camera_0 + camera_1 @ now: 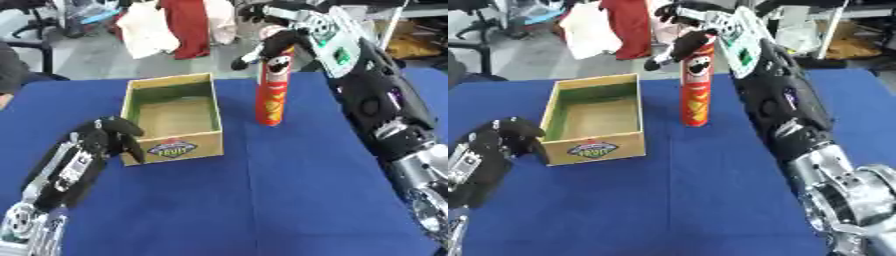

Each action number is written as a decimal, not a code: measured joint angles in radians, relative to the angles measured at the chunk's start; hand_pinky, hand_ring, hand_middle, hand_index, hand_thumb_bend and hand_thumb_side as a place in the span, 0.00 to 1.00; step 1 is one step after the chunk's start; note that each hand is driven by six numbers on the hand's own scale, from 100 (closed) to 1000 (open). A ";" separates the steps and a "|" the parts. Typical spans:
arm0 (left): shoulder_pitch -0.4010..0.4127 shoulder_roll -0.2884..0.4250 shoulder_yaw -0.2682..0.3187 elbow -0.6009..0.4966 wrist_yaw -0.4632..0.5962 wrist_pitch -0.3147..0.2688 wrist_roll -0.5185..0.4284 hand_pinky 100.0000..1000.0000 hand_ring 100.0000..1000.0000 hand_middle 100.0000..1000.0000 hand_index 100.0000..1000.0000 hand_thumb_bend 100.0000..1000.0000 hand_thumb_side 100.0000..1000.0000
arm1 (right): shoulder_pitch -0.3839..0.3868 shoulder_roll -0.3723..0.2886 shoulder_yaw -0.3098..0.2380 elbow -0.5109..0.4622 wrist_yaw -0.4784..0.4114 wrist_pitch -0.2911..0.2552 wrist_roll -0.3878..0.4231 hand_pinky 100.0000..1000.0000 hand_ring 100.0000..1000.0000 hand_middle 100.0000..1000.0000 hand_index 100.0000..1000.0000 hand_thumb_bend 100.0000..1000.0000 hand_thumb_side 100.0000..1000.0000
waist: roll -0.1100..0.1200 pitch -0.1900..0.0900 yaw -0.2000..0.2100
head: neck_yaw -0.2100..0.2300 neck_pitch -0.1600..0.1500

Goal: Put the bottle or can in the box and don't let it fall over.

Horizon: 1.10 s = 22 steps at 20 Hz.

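- While the can (271,92) stands upright right of the box (172,118), the right hand (278,36) is held open at its top.
- Left hand (112,136): fingers curled, held above the table near the box's near-left corner.

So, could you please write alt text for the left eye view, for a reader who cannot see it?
The robot's right hand is held open at the top of a tall red can standing upright on a blue table, just right of an open, empty cardboard box. Its left hand, fingers curled, hovers near the box's near left corner.
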State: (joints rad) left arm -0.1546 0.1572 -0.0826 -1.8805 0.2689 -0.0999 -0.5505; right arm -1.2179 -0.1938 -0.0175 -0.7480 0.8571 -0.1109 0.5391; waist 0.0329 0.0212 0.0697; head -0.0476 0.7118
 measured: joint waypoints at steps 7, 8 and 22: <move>-0.005 0.000 0.000 0.000 0.000 0.000 -0.003 0.48 0.47 0.58 0.66 0.00 0.60 | -0.011 -0.015 -0.048 0.055 0.027 0.073 -0.044 0.99 0.95 0.87 1.00 0.70 0.43 | -0.001 0.000 0.011 | -0.009 -0.003; -0.005 0.000 0.000 0.000 0.000 0.000 -0.003 0.48 0.47 0.58 0.66 0.00 0.60 | -0.013 -0.016 -0.050 0.059 0.028 0.077 -0.048 0.99 0.95 0.87 1.00 0.70 0.43 | -0.001 0.000 0.011 | -0.010 -0.003; -0.014 0.000 0.000 -0.001 0.000 -0.001 -0.004 0.48 0.46 0.57 0.66 0.00 0.61 | -0.019 -0.030 -0.058 0.089 0.099 0.130 -0.062 0.97 0.93 0.87 0.99 0.68 0.41 | -0.003 0.002 0.024 | -0.021 -0.020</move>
State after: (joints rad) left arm -0.1686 0.1572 -0.0825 -1.8814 0.2689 -0.1011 -0.5547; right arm -1.2366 -0.2236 -0.0760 -0.6591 0.9559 0.0191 0.4774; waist 0.0300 0.0232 0.0936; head -0.0681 0.6921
